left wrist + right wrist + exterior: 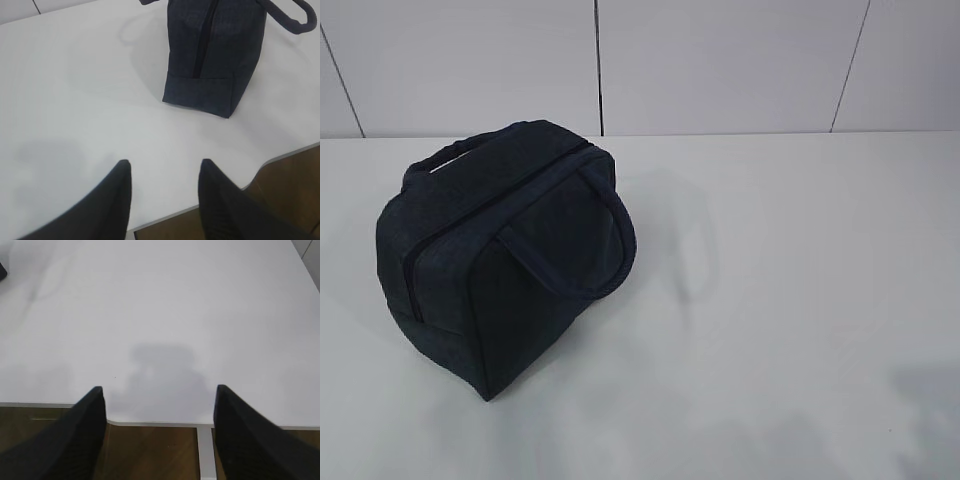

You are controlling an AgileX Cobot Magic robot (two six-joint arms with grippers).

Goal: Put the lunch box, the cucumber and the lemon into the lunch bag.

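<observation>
White bench (790, 300) under pale wall panels; brown floor shows past the bench edge in both wrist views. Exterior view: the lunch bag (500, 250), a boxy dark navy fabric bag, stands on the left half of the bench, one corner turned toward the camera, its zipper (470, 225) running as a dark line over the top and down the near end. One loop handle (582, 235) droops over the facing side; the second shows only as a short arc behind the top. Whether the zipper is fully closed is hard to judge, and the interior is hidden. Left wrist view: the left end effector (165, 172) hovers over the bench's near edge, fingers spread with nothing between them, the bag well ahead and cut off at the top of the frame. Right wrist view: the right end effector (160, 397), fingers spread wide and empty, hangs above the bench edge, its shadow (162, 370) ahead; only a dark sliver sits at the upper left corner, too small to identify.
</observation>
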